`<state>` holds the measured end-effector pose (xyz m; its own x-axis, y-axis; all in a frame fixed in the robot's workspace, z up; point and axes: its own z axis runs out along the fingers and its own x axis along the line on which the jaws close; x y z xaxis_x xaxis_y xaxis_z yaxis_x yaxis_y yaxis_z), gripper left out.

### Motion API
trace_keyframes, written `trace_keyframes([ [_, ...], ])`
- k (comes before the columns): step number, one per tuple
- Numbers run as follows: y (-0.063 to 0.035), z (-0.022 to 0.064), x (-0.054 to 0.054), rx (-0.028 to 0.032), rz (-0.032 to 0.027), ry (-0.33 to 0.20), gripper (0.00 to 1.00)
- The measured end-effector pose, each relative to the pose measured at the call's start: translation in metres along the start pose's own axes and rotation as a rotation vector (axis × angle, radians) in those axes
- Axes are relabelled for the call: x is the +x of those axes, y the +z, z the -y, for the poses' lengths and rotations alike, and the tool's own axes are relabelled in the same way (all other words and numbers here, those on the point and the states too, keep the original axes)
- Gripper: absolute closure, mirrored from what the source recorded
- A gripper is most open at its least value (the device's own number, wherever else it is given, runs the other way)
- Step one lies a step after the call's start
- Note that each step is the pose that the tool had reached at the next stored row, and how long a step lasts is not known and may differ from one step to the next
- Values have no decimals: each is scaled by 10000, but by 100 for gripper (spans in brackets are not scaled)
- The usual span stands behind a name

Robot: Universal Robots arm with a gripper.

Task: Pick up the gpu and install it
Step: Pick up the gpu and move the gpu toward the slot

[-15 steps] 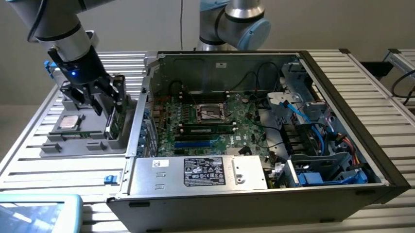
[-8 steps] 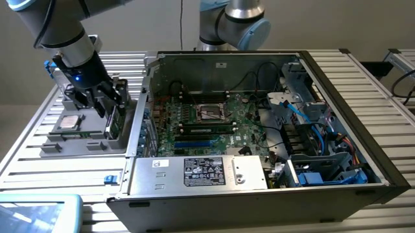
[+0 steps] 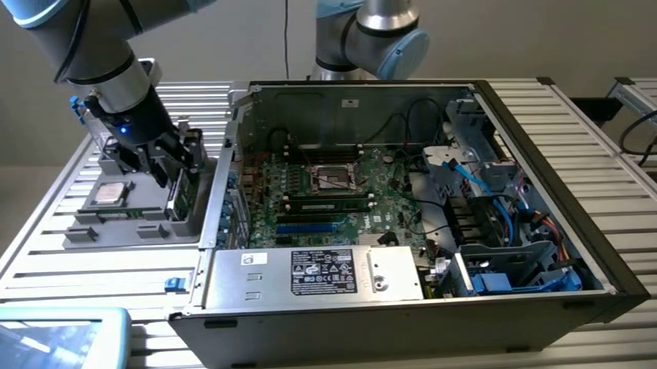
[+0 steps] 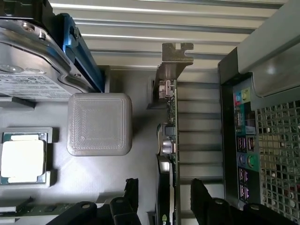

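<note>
Hovering over the grey plastic parts tray (image 3: 123, 234) (image 4: 140, 140), my black gripper (image 3: 169, 165) (image 4: 164, 194) is open, one finger on each side of the gpu (image 3: 183, 196) (image 4: 169, 140), touching neither face. This thin green card stands on edge in a slot along the tray's edge nearest the black computer case (image 3: 605, 269) (image 4: 276, 56). Its long axis follows that edge, with the silver bracket toward the boxy silver hard drive (image 4: 33, 70). A bare gap separates it from the square grey block (image 4: 99, 124).

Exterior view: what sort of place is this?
Likely a robotics lab bench for computer assembly: an open black desktop computer case on a slatted aluminium table, beside a grey plastic parts tray under a black gripper.
</note>
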<state>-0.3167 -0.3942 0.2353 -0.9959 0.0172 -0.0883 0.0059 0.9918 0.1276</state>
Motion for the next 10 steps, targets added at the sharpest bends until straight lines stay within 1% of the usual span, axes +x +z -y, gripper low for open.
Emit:
trace_keyframes([
  [2,12,1,-2,-50,-3,37,42],
  [3,18,2,-3,-62,-8,55,42],
  [8,52,7,-6,-59,-87,171,42],
  [10,64,7,-9,-56,-98,229,42],
])
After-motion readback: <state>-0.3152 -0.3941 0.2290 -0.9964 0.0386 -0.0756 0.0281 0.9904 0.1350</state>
